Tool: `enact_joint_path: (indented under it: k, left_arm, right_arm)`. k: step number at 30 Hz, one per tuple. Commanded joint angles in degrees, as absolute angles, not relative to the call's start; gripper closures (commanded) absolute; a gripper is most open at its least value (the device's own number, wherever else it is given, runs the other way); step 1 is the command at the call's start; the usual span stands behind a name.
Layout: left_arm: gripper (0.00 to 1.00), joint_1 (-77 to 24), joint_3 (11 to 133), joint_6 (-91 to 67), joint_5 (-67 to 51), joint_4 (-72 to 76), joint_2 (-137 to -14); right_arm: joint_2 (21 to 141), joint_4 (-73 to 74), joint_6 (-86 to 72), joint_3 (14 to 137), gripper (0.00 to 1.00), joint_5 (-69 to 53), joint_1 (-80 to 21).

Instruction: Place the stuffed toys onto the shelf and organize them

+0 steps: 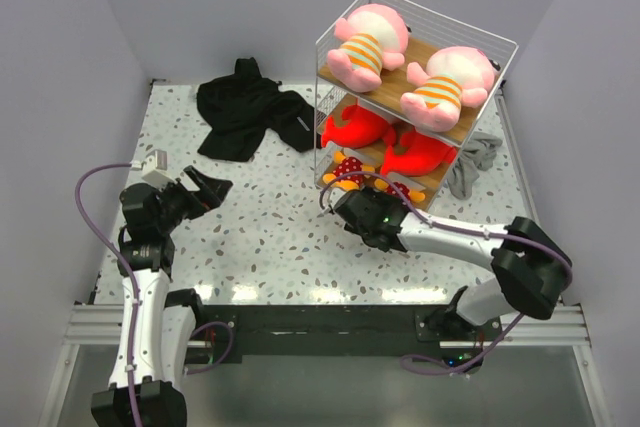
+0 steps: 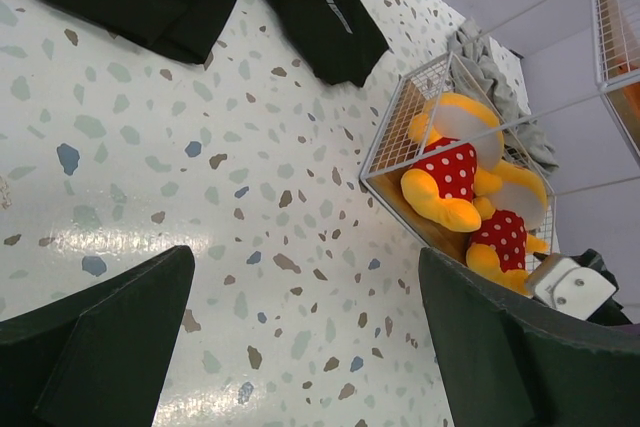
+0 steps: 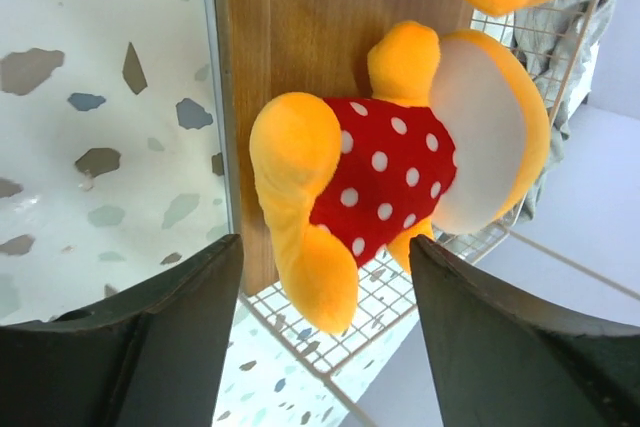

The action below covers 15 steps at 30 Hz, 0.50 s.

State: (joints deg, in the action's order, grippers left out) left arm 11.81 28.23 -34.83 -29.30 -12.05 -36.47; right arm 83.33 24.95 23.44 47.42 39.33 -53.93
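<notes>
The shelf (image 1: 405, 59) stands at the back right. Two pink stuffed toys (image 1: 365, 42) (image 1: 450, 77) lie on its top board and two red ones (image 1: 355, 127) (image 1: 418, 152) on the middle board. Two orange-yellow toys in polka-dot bibs (image 2: 450, 172) (image 2: 500, 232) lie on the bottom board. My right gripper (image 1: 345, 197) is at the front of that bottom board. Its jaws are open, and in the right wrist view one toy (image 3: 385, 177) lies on the wood (image 3: 250, 47) with a leg between the fingers, gaps on both sides. My left gripper (image 1: 205, 187) hangs open over the table at the left, holding nothing.
A black garment (image 1: 245, 112) lies crumpled on the speckled table left of the shelf. A grey cloth (image 1: 470, 162) sits against the shelf's right side. White walls close in the table on the left, back and right.
</notes>
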Motion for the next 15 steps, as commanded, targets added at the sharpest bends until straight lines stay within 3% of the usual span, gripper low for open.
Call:
enact_joint_path:
  k: [1,8,12,15]
  left_arm:
    - [0.01,11.34,28.48,-32.87,-32.51,-8.53,-35.34]
    - [0.00,8.18,30.49,-29.62,-35.68,-6.77,-33.40]
    - [0.00,0.82,32.34,-27.34,-34.81,-7.29,-35.06]
    - [0.00,-4.55,34.54,-26.11,-34.02,-8.35,-35.16]
  right_arm:
    - [79.02,29.17,18.64,51.32,0.27,36.31,-56.06]
    - [74.63,36.03,9.52,58.00,0.25,30.26,-67.75]
    - [69.89,34.11,-2.08,60.91,0.25,24.10,-71.37]
    - [63.84,31.38,-10.88,61.17,0.18,19.27,-71.72]
